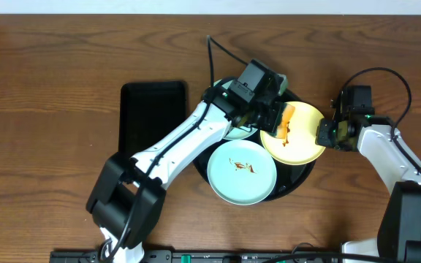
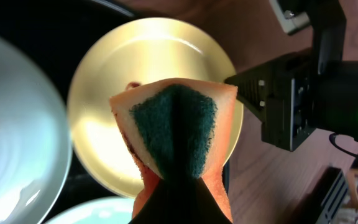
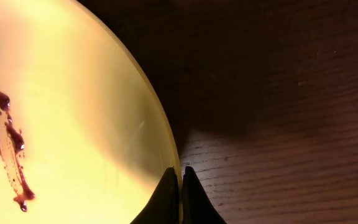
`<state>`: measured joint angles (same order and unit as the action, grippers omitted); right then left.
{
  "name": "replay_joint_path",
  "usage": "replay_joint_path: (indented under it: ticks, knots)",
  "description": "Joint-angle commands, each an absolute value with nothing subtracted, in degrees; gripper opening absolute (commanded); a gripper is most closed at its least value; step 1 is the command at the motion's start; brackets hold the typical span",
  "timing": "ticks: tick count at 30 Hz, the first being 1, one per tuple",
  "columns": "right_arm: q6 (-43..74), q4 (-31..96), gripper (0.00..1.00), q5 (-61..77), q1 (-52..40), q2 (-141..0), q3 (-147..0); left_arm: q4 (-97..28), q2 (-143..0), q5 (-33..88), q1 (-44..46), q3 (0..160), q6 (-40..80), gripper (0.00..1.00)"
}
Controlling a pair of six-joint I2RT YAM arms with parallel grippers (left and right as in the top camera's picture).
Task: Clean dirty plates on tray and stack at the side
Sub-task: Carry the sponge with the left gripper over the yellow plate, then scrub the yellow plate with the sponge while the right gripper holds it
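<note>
The pale yellow plate with a brown sauce smear rests at the right of the round black tray. My right gripper is shut on its right rim. My left gripper is shut on an orange sponge with a green scouring face and holds it over the yellow plate. One mint-blue plate with a sauce smear lies at the tray's front. Another mint-blue plate is mostly hidden under my left arm.
A smaller rectangular black tray lies left of the round tray. Bare wooden table lies to the right of the yellow plate. A cable runs behind the left arm.
</note>
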<state>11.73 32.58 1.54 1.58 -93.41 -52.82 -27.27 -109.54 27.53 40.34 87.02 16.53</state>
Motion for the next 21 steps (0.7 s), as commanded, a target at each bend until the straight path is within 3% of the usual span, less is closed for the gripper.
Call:
replay_joint_path:
  ticks: [1, 21]
  knots:
    - [11.73, 33.04, 0.01, 1.15, 2.7, -93.65, -53.41, -25.47, -112.33, 31.11, 41.23, 87.88, 12.95, 0.07]
    - [11.75, 33.23, 0.01, 1.15, 2.7, -93.65, -53.39, -15.25, -122.89, 35.09, 44.23, 87.88, 14.2, 0.07]
